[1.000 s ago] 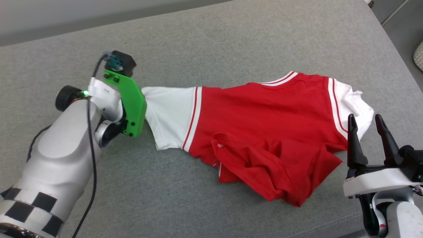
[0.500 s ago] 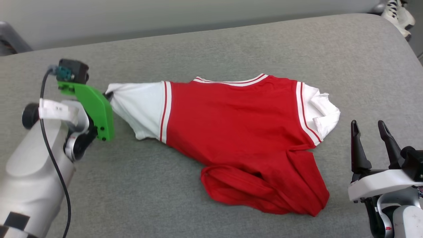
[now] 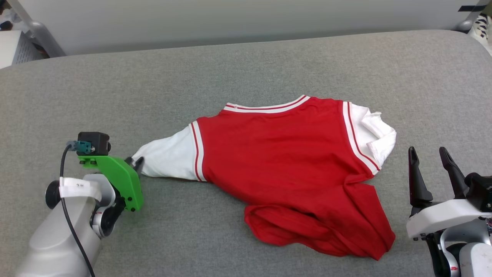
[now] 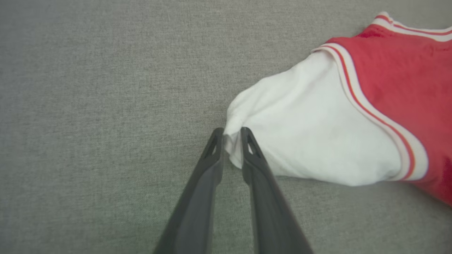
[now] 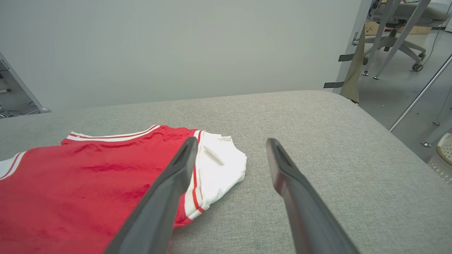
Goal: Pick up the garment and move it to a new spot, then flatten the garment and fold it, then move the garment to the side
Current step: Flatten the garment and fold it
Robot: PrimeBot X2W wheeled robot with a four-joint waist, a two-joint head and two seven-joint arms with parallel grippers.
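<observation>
The garment (image 3: pixel 284 154), a red T-shirt with white sleeves and striped trim, lies on the grey padded surface (image 3: pixel 246 69). Its lower part is bunched at the near right, and no lettering shows. My left gripper (image 3: pixel 136 161) is at the end of the stretched-out left sleeve. In the left wrist view the left gripper (image 4: pixel 231 132) has its jaws slightly apart, and the tip of the garment's (image 4: pixel 317 134) white sleeve sits loosely between them. My right gripper (image 3: pixel 427 152) stands open just right of the other sleeve, touching nothing. The right gripper (image 5: pixel 232 143) looks over the garment (image 5: pixel 88 183).
A pale wall (image 3: pixel 230 19) runs along the surface's far edge. A white box (image 3: pixel 15 46) stands at the far left and a striped shoe (image 3: pixel 480 23) at the far right. An office chair (image 5: pixel 399 24) and metal legs stand beyond the right edge.
The head camera has tilted up. My left gripper has drawn the sleeve toward the near left and parted its jaws a little. The right gripper has stayed open.
</observation>
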